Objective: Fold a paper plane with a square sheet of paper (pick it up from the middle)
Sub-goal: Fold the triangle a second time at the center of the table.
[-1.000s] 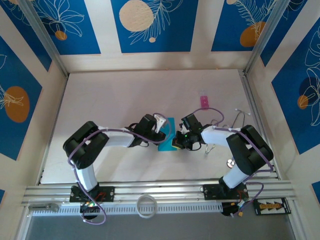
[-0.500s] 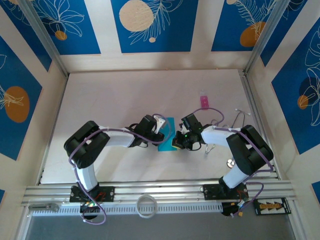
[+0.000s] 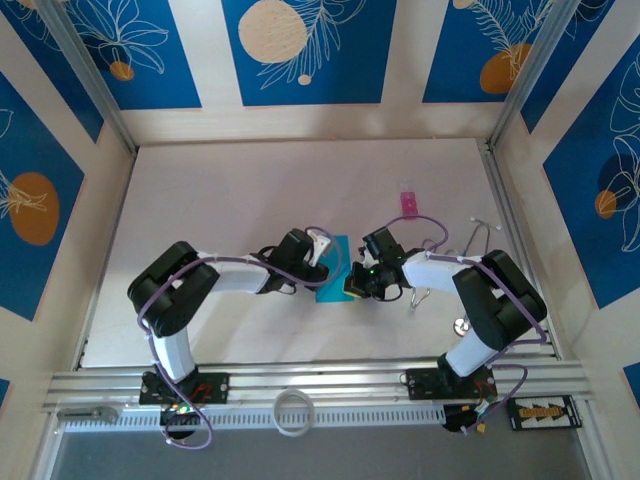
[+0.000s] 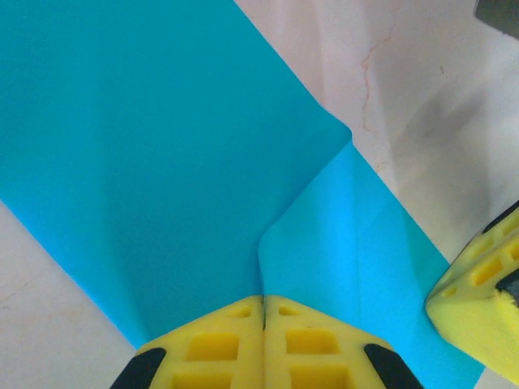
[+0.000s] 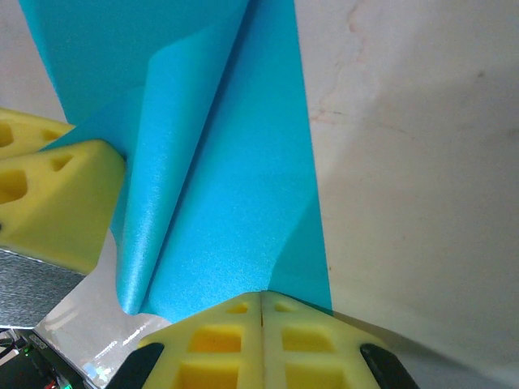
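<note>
The square sheet of paper (image 3: 334, 268) is cyan-blue, partly folded, and lies at the table's middle between the two grippers. My left gripper (image 3: 321, 264) is shut on its left side. In the left wrist view the yellow pads (image 4: 219, 344) meet at the seam, and a raised crease of the sheet (image 4: 162, 162) runs into them. My right gripper (image 3: 356, 279) is shut on the sheet's right edge. In the right wrist view a curled flap of the sheet (image 5: 219, 178) stands up ahead of the closed pads (image 5: 324, 340). The left gripper's fingers (image 5: 49, 198) touch that flap.
A tiny pink object (image 3: 408, 203) lies beyond the right gripper. A white hook (image 3: 481, 226) and a small metal disc (image 3: 461, 326) sit near the right wall rail. A white cable ring (image 3: 292, 410) lies on the front rail. Leaf-patterned panels wall the table.
</note>
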You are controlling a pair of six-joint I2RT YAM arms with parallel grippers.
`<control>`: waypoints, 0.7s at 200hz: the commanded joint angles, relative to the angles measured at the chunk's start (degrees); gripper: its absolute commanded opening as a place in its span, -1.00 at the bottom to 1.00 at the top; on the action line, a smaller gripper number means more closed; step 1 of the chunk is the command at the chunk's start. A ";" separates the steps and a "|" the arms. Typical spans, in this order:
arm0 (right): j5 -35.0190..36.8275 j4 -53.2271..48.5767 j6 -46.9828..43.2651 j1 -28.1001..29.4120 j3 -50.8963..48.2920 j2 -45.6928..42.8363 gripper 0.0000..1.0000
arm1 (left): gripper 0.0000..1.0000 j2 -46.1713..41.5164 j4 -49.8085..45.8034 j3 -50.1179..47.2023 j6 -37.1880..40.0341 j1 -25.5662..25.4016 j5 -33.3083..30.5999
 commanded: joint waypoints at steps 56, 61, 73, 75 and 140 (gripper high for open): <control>0.62 -3.89 -1.09 -0.19 0.02 1.72 -0.95 | -1.00 1.15 -1.31 1.88 -0.89 1.30 -0.55; 0.58 -3.88 -1.13 -0.22 0.08 1.72 -0.95 | -1.00 1.15 -1.27 1.83 -0.94 1.30 -0.63; 0.57 -3.91 -1.14 -0.20 0.08 1.72 -0.95 | -1.00 1.24 -1.20 1.61 -1.11 1.38 -0.82; 0.57 -3.84 -1.13 -0.13 0.04 1.72 -0.95 | -1.00 1.24 -1.15 1.61 -1.13 1.38 -0.82; 0.23 -3.97 -1.25 -0.15 0.21 2.07 -0.95 | -1.00 2.50 -1.18 1.79 -1.63 1.60 -0.12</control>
